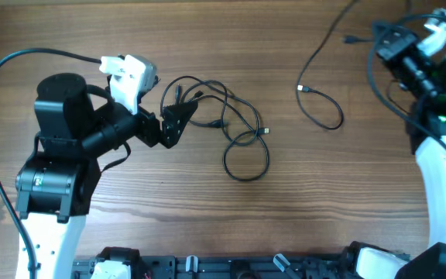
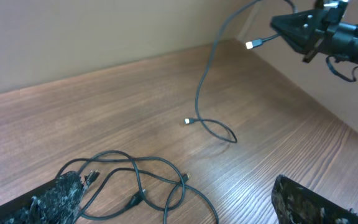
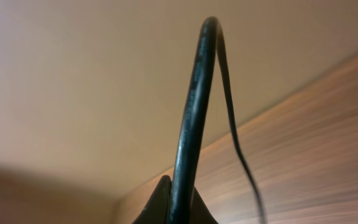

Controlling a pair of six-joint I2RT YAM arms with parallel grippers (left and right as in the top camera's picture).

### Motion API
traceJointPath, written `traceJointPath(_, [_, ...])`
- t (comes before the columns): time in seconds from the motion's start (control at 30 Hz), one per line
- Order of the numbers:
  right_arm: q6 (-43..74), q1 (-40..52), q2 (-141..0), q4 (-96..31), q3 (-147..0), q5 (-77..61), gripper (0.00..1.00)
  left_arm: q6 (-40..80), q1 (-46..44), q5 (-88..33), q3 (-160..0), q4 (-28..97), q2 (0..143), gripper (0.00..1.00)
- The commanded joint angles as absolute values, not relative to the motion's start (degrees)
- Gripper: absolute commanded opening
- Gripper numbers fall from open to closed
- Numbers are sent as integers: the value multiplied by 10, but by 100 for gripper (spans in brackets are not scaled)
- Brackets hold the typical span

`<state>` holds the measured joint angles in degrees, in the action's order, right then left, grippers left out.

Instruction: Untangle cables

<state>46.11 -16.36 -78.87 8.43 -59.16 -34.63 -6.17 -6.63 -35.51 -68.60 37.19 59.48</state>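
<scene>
pinched in the closed tips of the right gripper (image 3: 174,208), one black cable (image 3: 194,112) is held up off the table (image 1: 324,201); its far end is draped down onto the wood, well apart from the tangled cables (image 1: 235,128). these are spread on the table just ahead of the left gripper (image 1: 178,122), whose jaws are parted wide, with nothing gripped.
</scene>
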Motion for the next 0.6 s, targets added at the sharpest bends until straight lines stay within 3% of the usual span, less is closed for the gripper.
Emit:
traceJointPath(0.0, [385, -223, -784, 46, -594, -277, 4, -73, -65, -364, -686, 372, 606, 100])
traceJointPath(0.33, [247, -339, -794, -33, -594, -65, 4, -73, -65, -349, -686, 400, 628, 100])
traceJointPath(0.57, [165, -389, -907, -17, -594, 52, 4, -73, -65, -349, -686, 414, 627, 100])
